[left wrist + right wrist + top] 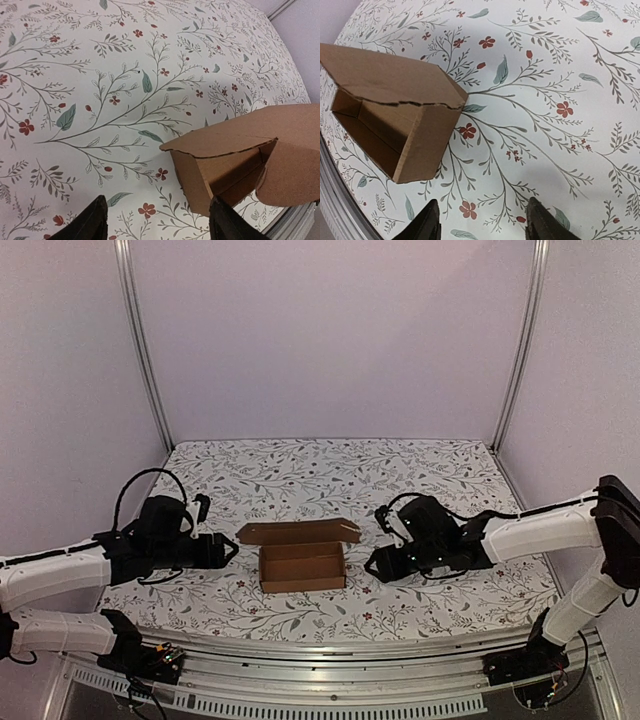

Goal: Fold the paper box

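On bench (300,475), centre, toward 6 o'clock edge: paper box (302,565) sitting upright, lid flap leaning open toward 12 o'clock. Left fingers (90,222) hovering near box's 9 o'clock side, spread wide, gripping nothing. Right fingers (542,222) hovering at 3 o'clock, spread apart, empty.
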